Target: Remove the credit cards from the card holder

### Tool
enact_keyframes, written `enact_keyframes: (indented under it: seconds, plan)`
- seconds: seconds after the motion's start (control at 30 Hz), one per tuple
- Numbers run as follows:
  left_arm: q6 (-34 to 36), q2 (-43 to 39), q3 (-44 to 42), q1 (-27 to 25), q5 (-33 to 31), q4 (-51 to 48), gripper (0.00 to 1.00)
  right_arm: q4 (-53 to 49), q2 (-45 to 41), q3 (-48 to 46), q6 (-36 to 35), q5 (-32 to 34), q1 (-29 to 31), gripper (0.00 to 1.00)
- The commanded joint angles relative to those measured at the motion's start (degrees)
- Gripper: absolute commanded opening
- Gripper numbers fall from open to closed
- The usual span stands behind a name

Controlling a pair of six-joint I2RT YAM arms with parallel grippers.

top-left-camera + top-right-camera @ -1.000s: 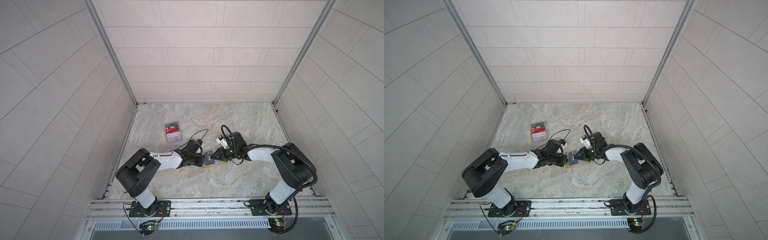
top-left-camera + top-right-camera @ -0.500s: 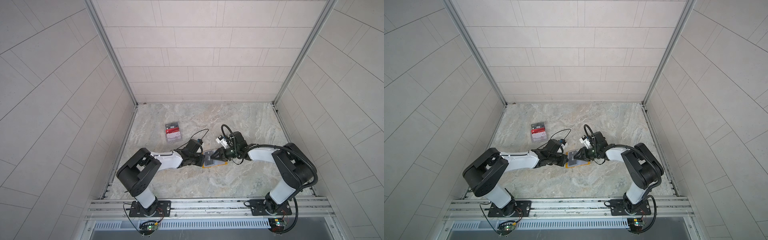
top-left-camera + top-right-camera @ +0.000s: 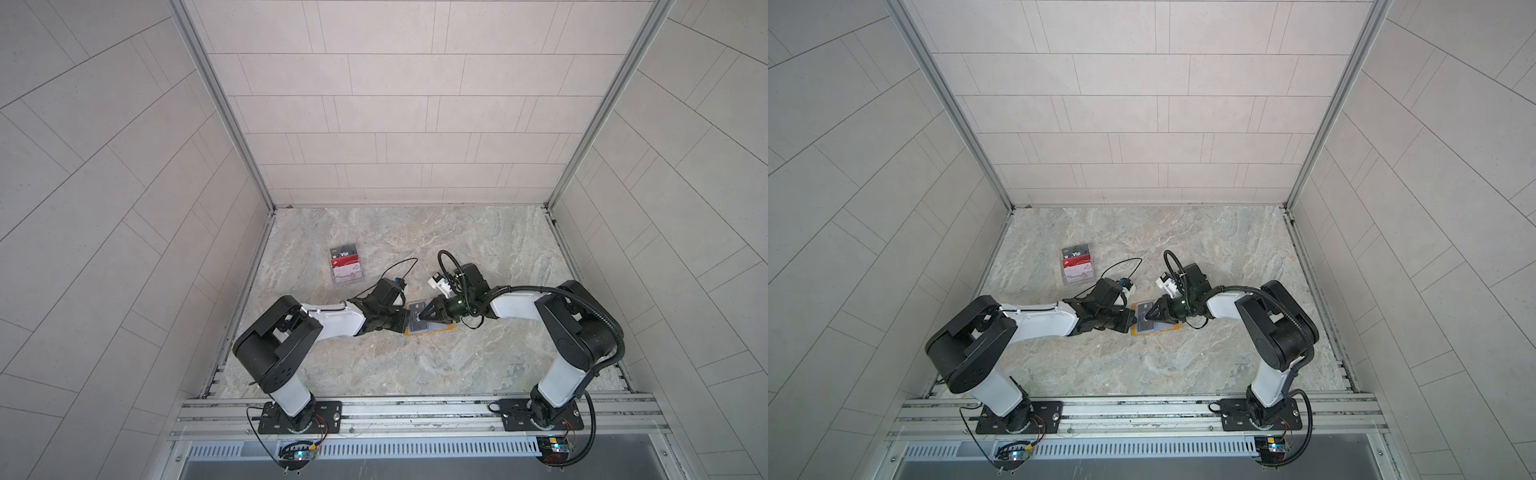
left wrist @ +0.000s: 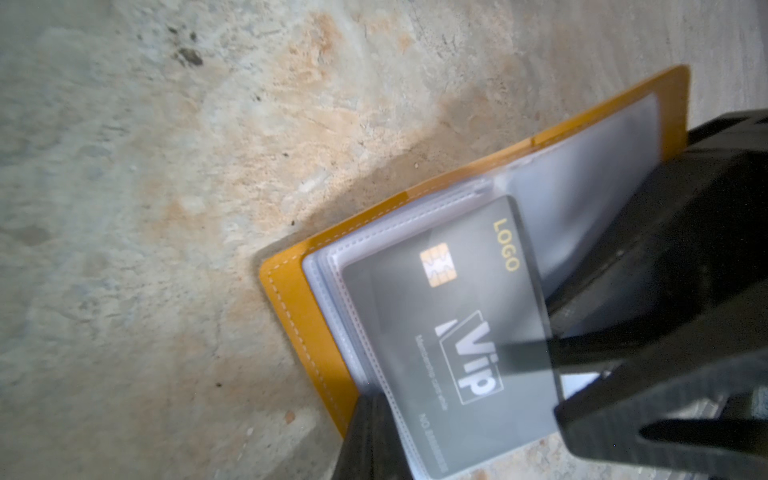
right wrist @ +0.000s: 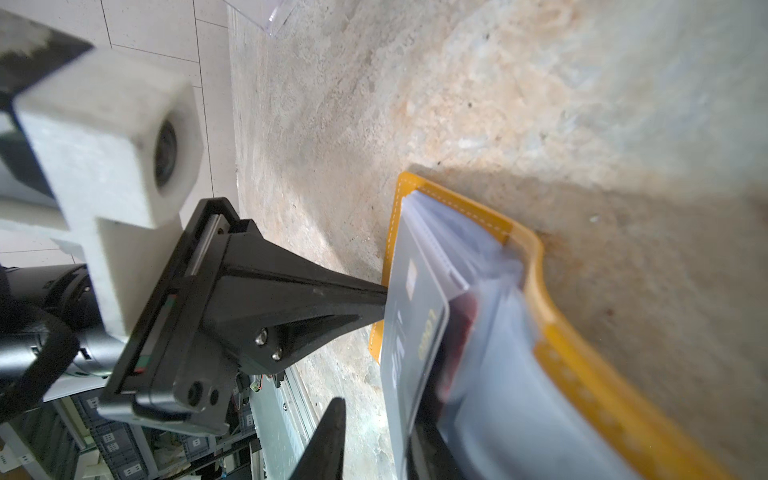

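Note:
The mustard-yellow card holder [image 3: 441, 329] [image 3: 1168, 328] lies open on the marble floor between both arms. A dark grey "Vip" credit card [image 4: 436, 332] [image 5: 409, 332] sticks partway out of its clear sleeves. A red card [image 5: 461, 328] sits in a sleeve behind it. My left gripper [image 4: 370, 432] [image 3: 405, 321] is shut, its tip pressed on the holder's [image 4: 291, 299] edge. My right gripper [image 5: 378, 415] [image 3: 420, 318] is open around the grey card's free edge. One finger lies under the card. The other finger [image 5: 328, 440] stands apart from it.
A clear tiered stand [image 3: 347, 267] [image 3: 1077, 264] with a dark, a red and a white card stands on the floor behind the left arm. A black cable [image 3: 401, 266] loops above the left wrist. Tiled walls close in three sides.

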Motion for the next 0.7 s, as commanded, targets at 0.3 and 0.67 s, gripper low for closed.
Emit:
enact_keyframes:
  seconds: [0.3,0.67]
  plan:
    - [1.2,4.0,-2.2,-0.4,-3.5,-6.1,0.0,-22.0,-1.6,6.6,-16.0,2.5,1.3,0.29]
    - [1.4,3.8,-2.6,-0.3,-3.6,-6.1,0.0,-17.2,-3.2,5.0,-13.2,-1.5,0.0,0.27]
